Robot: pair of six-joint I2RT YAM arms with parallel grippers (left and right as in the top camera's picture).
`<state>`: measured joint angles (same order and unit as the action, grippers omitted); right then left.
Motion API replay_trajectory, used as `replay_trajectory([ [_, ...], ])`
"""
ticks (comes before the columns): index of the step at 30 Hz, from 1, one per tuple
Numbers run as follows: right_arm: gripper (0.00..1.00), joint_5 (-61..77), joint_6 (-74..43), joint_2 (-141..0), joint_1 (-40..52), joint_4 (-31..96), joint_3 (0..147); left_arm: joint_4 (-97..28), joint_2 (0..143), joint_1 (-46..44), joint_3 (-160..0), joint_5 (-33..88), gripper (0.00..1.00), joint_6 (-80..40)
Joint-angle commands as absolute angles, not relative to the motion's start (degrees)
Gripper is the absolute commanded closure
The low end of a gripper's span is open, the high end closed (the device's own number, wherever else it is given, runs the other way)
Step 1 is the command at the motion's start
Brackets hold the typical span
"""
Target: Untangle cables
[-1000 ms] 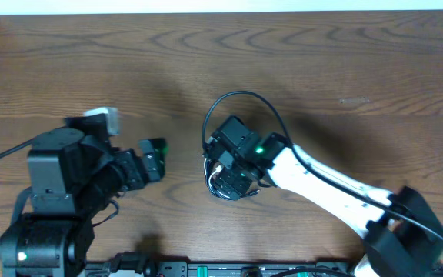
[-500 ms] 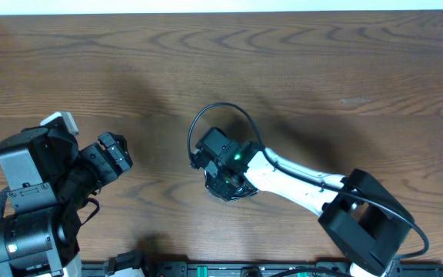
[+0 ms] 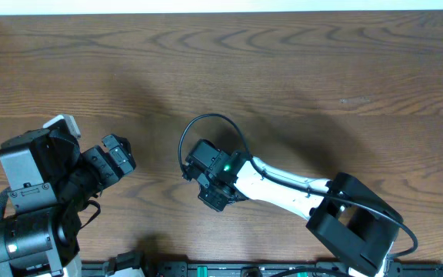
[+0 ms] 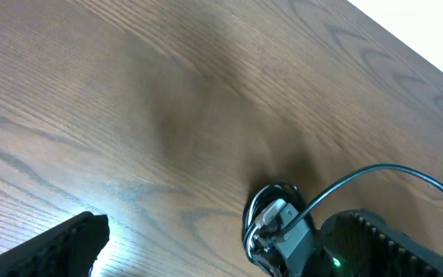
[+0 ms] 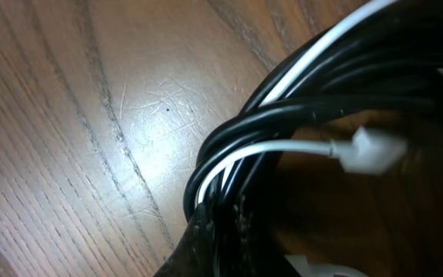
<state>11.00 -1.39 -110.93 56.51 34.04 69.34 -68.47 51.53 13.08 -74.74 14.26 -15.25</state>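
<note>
The setting looks like a robotics lab bench. A dark brown wood-grain table (image 3: 344,69) carries a bulky black robot arm (image 3: 33,192) and a white-and-black robot arm (image 3: 283,183), both based by a black equipment rail with green fittings (image 3: 175,268) along its near edge.

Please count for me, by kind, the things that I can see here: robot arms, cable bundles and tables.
Robot arms: 2 (left arm, right arm)
Cable bundle: 1
Wooden table: 1
Total: 4

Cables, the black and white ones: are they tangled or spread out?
Tangled. The thin black and white cables twist over each other in one tight bundle.
</note>
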Motion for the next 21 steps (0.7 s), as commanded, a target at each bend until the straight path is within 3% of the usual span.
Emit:
replay_trajectory([
  [1, 0.99, 11.07, -5.63, -111.63, 56.45, 34.83, 70.48, -68.58, 51.33, 13.43, -75.66, 14.52, 0.09, -15.33],
  [4, 0.99, 11.07, -6.26, -109.32, 55.44, 37.6, 72.73, -68.53, 51.33, 13.43, -75.66, 14.5, 0.54, -15.33],
  [6, 0.99, 10.35, -6.15, -106.48, 54.24, 41.52, 75.44, -68.6, 51.33, 13.43, -75.66, 14.57, 0.64, -15.33],
  [10, 0.99, -2.11, -7.9, -96.97, 50.15, 50.33, 82.39, -69.25, 51.33, 13.43, -75.66, 14.55, 0.64, -15.33],
  [14, 0.99, -17.47, -20.08, -88.99, 46.81, 50.57, 84.6, -69.54, 51.33, 13.43, -75.66, 14.55, 0.64, -15.35],
  [21, 0.99, 14.94, -0.64, -81.58, 44.71, 47.48, 84.6, -69.58, 51.33, 13.43, -75.66, 14.57, 0.64, -15.35],
])
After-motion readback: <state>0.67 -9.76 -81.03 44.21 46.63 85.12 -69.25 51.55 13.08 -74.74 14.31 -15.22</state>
